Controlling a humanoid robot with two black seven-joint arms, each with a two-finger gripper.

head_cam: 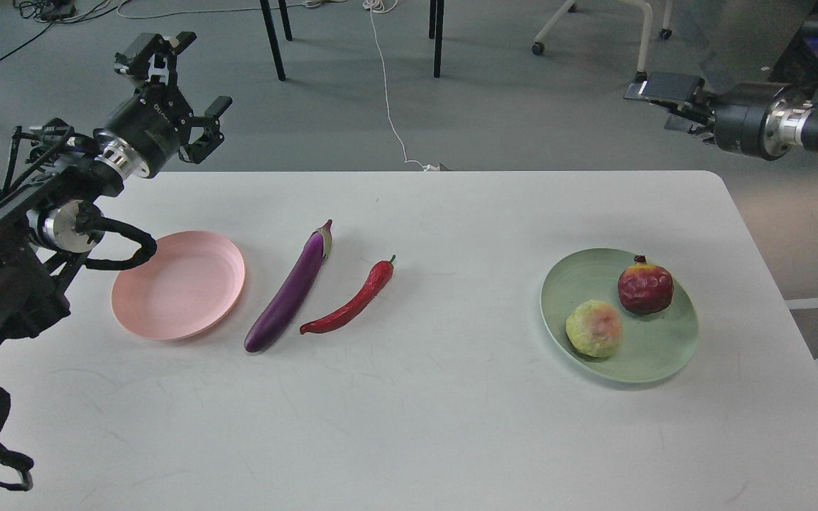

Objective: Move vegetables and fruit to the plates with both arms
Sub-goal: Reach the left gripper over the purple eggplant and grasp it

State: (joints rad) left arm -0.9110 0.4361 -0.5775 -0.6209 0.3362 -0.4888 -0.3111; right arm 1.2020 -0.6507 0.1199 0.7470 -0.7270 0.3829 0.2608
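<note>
Right, fingers first: the left gripper (183,78) is raised above the far-left corner of the white table (409,426), its two black fingers (216,108) spread wide apart and holding nothing. Behind them sits the silver joint ring, and the black arm runs down toward the left edge, a looped cable hanging over the rim of the pink plate (179,294).

Over on the other side, the right gripper (654,89) points leftward, out beyond the table's far-right corner. It shows as a flat dark slab from this angle, but its fingers are spread wide. Nothing hangs from it.

Now the table. The pink plate lies bare on the left side. Just beside it, to its right, lies the eggplant (292,291), slanted with its greenish cap toward the far edge. Close by on its right, not touching, lies the chili pepper (352,301) at much the same slant, green stem at the far end.

Well apart, on the right side, sits the green plate (664,355). Both fruits are inside it: the pomegranate (645,286) on the far side, crown up, and the yellow-green fruit (593,328) nearer and to its left, the two close together.

Beyond the table, grey floor with chair legs (274,39) and a white cable (384,78) trailing across it.
</note>
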